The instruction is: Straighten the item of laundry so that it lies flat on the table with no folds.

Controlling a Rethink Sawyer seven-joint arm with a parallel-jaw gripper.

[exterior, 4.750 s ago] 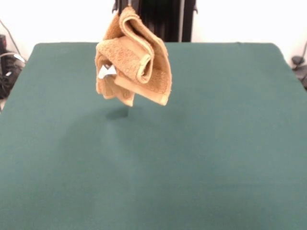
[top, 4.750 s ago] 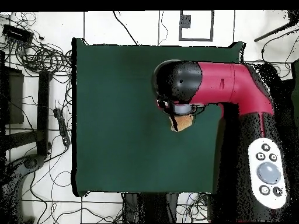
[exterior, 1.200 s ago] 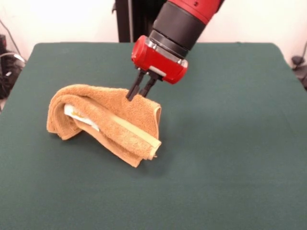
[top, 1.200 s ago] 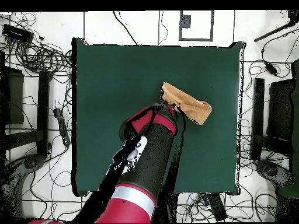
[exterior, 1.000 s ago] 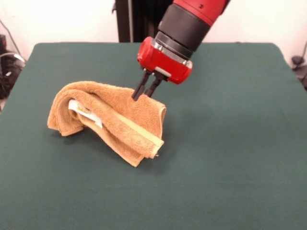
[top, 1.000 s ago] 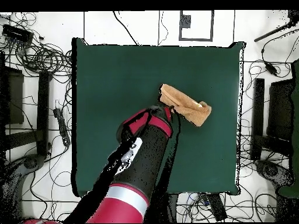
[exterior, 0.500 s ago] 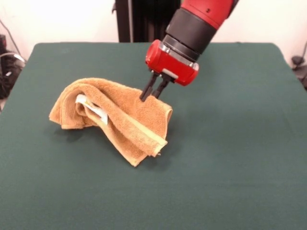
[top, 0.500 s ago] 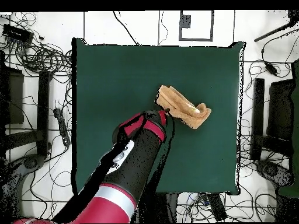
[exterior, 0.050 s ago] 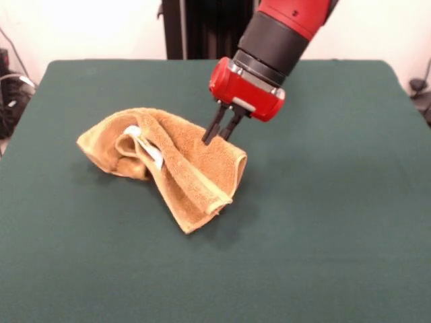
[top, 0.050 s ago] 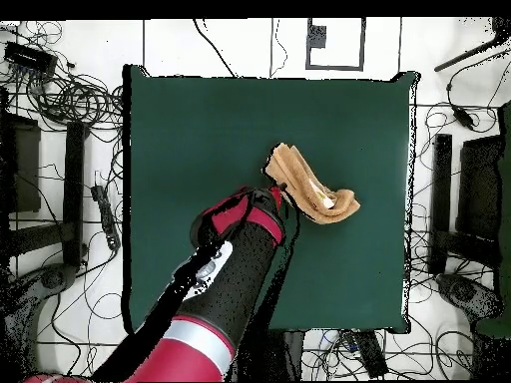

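Note:
The item of laundry (exterior, 0.050 s ago: 182, 168), an orange-tan terry towel, lies crumpled and folded over itself on the green table (exterior, 0.050 s ago: 323, 202), left of the middle in the front view. A white label (exterior, 0.050 s ago: 149, 149) shows among its folds. My gripper (exterior, 0.050 s ago: 214, 138) is shut on the towel's upper right edge and holds that part slightly raised. From overhead the towel (top, 0.050 s ago: 311, 186) sits right of centre, with the gripper (top, 0.050 s ago: 282, 190) at its lower left corner under the red wrist.
Green cloth covers the whole table (top, 0.050 s ago: 200, 150). Cables and stands (top, 0.050 s ago: 60, 150) lie on the floor around the table's edges in the overhead view. The red and black arm (top, 0.050 s ago: 225, 289) crosses the table's lower middle.
My gripper has drawn the held towel edge to the right in the front view. The towel has slid and stretched with it, and the label has turned further into view.

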